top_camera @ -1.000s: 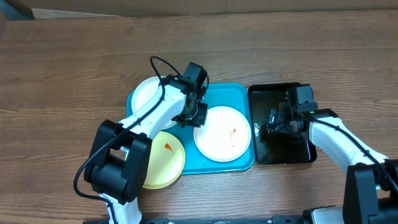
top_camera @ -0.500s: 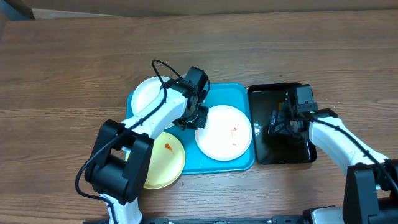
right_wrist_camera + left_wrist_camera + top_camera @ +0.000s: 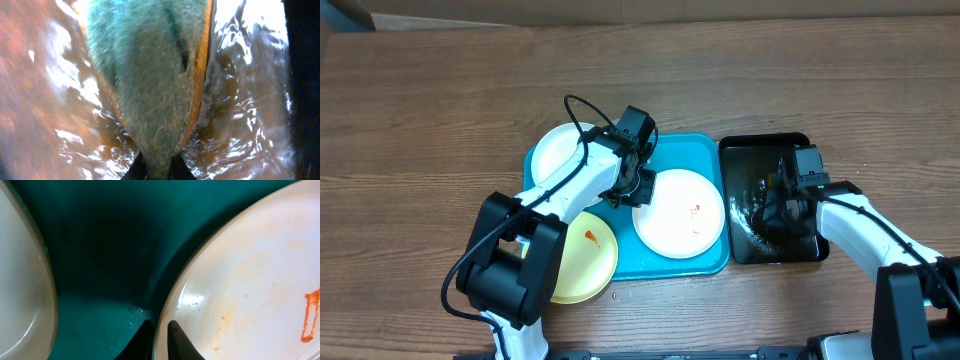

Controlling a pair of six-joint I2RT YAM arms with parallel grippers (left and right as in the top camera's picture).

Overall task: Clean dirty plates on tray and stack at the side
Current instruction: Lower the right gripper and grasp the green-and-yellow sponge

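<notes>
Closed on the rim of the smeared white plate (image 3: 250, 290), right half of the blue tray (image 3: 692, 146), with the left gripper (image 3: 159, 341). Clamped tight on a green sponge (image 3: 150, 75) in the wet black tray (image 3: 750, 152) with the right gripper (image 3: 156, 170). At the blue tray's far left corner, the other white plate (image 3: 555, 150); overhanging its near left corner, the yellow plate (image 3: 582, 258).

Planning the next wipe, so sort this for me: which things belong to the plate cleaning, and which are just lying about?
Job: turquoise tray; smeared white plate, left fingers on its rim; second white plate; yellow plate; sponge in right fingers; black tray of water.
Lying about: cardboard at the far edge.
</notes>
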